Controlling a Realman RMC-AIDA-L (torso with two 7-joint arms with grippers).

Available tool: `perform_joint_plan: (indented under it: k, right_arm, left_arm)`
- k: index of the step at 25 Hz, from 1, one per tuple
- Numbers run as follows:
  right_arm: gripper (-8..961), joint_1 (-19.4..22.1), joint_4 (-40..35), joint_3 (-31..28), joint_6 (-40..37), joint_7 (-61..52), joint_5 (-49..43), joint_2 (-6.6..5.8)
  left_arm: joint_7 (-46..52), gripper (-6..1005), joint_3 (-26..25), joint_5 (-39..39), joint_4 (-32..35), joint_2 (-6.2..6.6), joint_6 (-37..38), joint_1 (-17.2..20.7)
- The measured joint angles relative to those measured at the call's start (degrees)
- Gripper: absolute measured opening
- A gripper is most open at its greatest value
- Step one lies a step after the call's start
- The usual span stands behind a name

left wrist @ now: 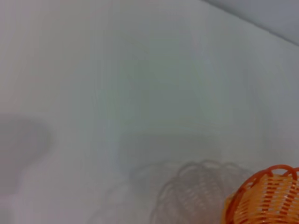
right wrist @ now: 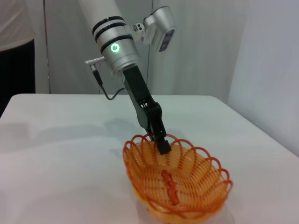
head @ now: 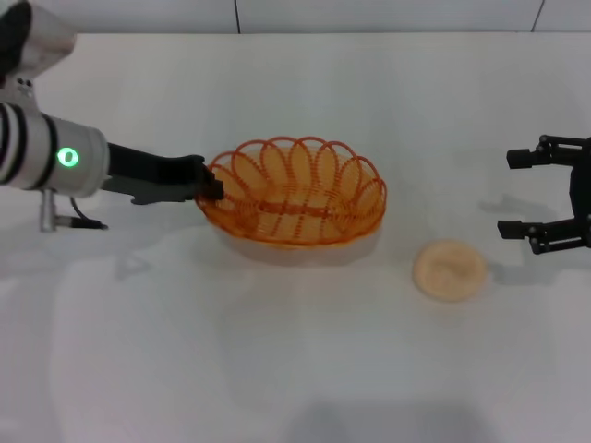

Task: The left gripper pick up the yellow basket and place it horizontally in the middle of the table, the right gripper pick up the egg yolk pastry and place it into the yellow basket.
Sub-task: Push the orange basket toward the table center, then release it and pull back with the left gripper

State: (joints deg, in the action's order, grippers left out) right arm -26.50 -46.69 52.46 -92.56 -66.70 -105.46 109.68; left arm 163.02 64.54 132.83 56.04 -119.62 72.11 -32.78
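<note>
The yellow basket (head: 294, 192) is near the middle of the white table (head: 277, 369), lying crosswise and slightly tilted. My left gripper (head: 211, 189) is shut on the basket's left rim; in the right wrist view my left gripper (right wrist: 161, 142) clamps the rim of the basket (right wrist: 175, 184). A piece of the basket (left wrist: 266, 198) shows in the left wrist view. The egg yolk pastry (head: 449, 269) lies on the table to the right of the basket. My right gripper (head: 547, 194) is open, hovering to the right of the pastry, apart from it.
The table's far edge meets a grey wall (head: 369, 14). The basket casts a shadow on the table (left wrist: 196, 191) beside it.
</note>
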Motion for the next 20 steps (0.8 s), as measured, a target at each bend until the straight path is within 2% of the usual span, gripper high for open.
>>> perform_joint_plan:
  k: [5,11,20]
  right_arm:
    - [870,0.0,0.0,0.0,-0.2,0.6,-1.3,-0.48]
    - [870,-0.1,-0.1,0.2,-0.3,1.9,-1.5,-0.68]
    - [870,-0.2,-0.7,0.2,-0.6,2.0,-2.2,-0.79]
  left_arm:
    - [3.6,86,4.2,-4.6,-0.6,0.0,-3.5,1.1]
    - [6.3,106,7.7,-5.7,-1.2,-0.01,-5.3,1.0]
    - [6.5,141,7.6,-5.6,-2.0,0.33,-5.8,0.9]
